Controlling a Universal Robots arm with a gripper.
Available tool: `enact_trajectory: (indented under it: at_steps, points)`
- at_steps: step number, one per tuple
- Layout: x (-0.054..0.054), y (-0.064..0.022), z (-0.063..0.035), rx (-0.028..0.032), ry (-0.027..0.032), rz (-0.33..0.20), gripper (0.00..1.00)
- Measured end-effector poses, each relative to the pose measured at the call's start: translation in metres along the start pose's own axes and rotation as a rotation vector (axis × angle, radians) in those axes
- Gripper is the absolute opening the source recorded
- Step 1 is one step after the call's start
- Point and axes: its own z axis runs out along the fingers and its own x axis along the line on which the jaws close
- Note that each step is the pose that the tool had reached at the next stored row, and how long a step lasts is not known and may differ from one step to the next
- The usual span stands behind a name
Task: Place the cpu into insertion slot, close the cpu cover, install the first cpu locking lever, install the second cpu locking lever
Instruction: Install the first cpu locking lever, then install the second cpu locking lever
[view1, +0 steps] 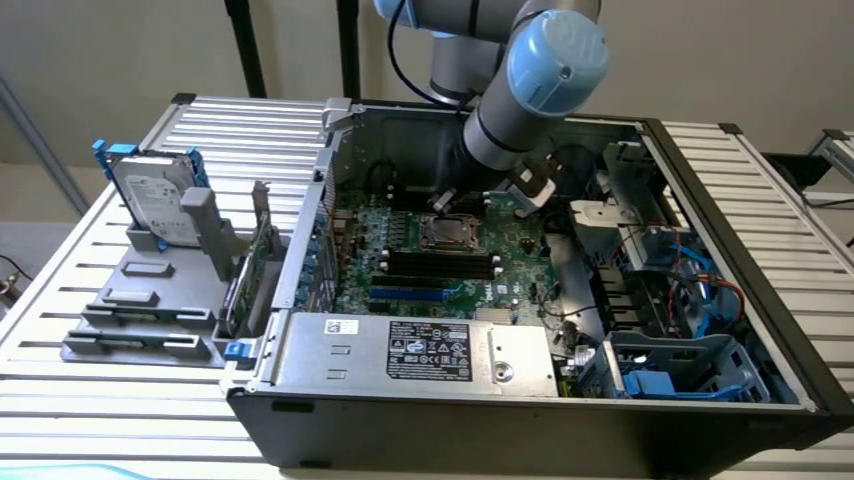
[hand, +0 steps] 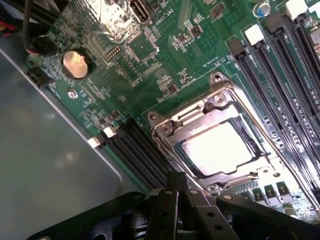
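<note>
Tool (hand: 176, 192) (jaws shut, holding nothing) hovers beside cpu cover (hand: 170, 131), closed over cpu (hand: 217, 148)

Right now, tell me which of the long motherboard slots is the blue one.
The blue slot is the single one nearest the silver power supply, below the row of black memory slots in the exterior view. The others are black.

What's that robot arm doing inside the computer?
It is fitting a processor. The cpu already sits in the insertion slot on the green circuit board, with the cpu cover down around it. The shut gripper hovers right beside the socket, holding nothing.
</note>
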Motion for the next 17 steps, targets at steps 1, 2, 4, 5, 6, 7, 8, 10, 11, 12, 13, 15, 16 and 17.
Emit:
enact_trajectory:
  at_steps: [1, 2, 4, 5, 6, 7, 8, 10, 11, 12, 13, 15, 16, 17]
  points:
    - [-0.0004, -0.0003, -0.0003, 0.0001, -0.0003, -0.001, 0.11]
    - [-0.0004, -0.0003, -0.0003, 0.0005, -0.0005, -0.002, 0.11]
    - [-0.0004, -0.0003, -0.0003, 0.0006, -0.0005, -0.002, 0.11]
    - [-0.0004, -0.0003, -0.0004, 0.0006, -0.0006, -0.002, 0.11]
    - [-0.0004, -0.0003, -0.0004, 0.0006, -0.0006, -0.002, 0.11]
    - [-0.0004, -0.0003, -0.0004, 0.0005, -0.0006, -0.002, 0.11]
    - [-0.0004, -0.0003, -0.0004, 0.0006, -0.0006, -0.002, 0.11]
    - [-0.0004, -0.0003, -0.0004, 0.0005, -0.0006, -0.002, 0.11]
    - [-0.0004, -0.0003, -0.0004, 0.0005, -0.0006, -0.002, 0.11]
    - [-0.0004, -0.0003, -0.0004, 0.0006, -0.0006, -0.002, 0.11]
    - [-0.0004, -0.0003, -0.0004, 0.0005, -0.0006, -0.002, 0.11]
    - [-0.0004, -0.0003, -0.0004, 0.0006, -0.0006, -0.002, 0.11]
    - [-0.0007, -0.0002, -0.0006, 0.0005, -0.0008, -0.002, 0.11]
    - [-0.0011, -0.0001, -0.0013, 0.0007, -0.0007, -0.002, 0.11]
